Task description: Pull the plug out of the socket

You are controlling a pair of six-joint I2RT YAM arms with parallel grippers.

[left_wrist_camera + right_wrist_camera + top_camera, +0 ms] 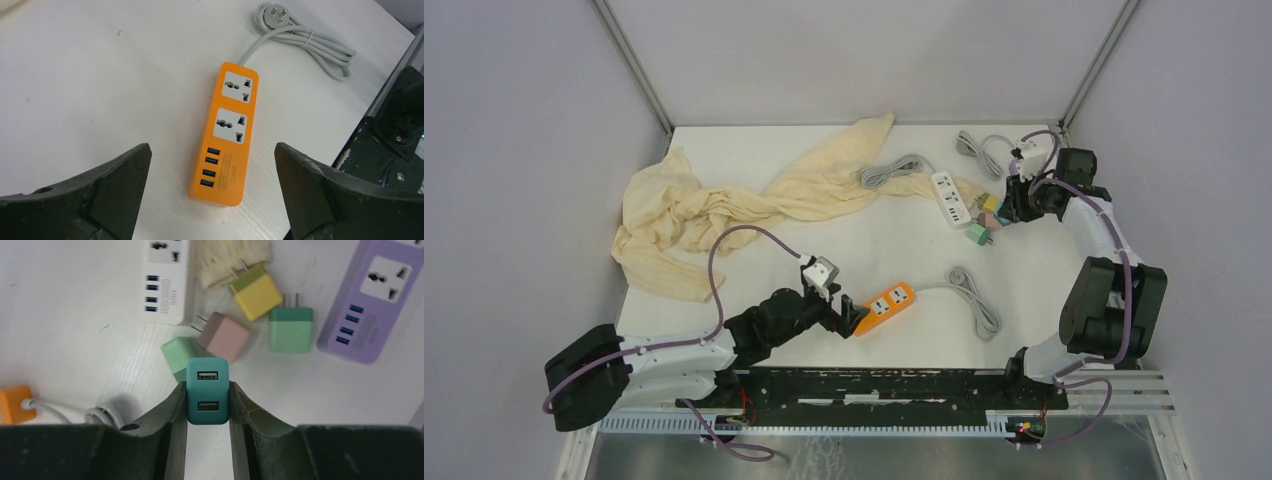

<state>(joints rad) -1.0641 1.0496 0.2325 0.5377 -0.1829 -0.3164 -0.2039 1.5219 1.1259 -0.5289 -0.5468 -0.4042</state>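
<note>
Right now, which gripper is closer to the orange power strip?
Left. The left gripper hangs open at the USB end of the orange power strip; the right gripper is far off by the white power strip, shut on a teal charger.

The white table (904, 250) had a big yellow cloth (714, 205) crumpled across its far left side. An orange power strip (227, 135) lay flat near the front, its grey cord (305, 42) coiled beside it. A white power strip (167, 282) and a purple power strip (367, 310) lay far right. Between them sat a yellow plug (256, 294), a pink plug (224, 337), a green plug (291, 330) and a pale green plug (179, 352).
</note>
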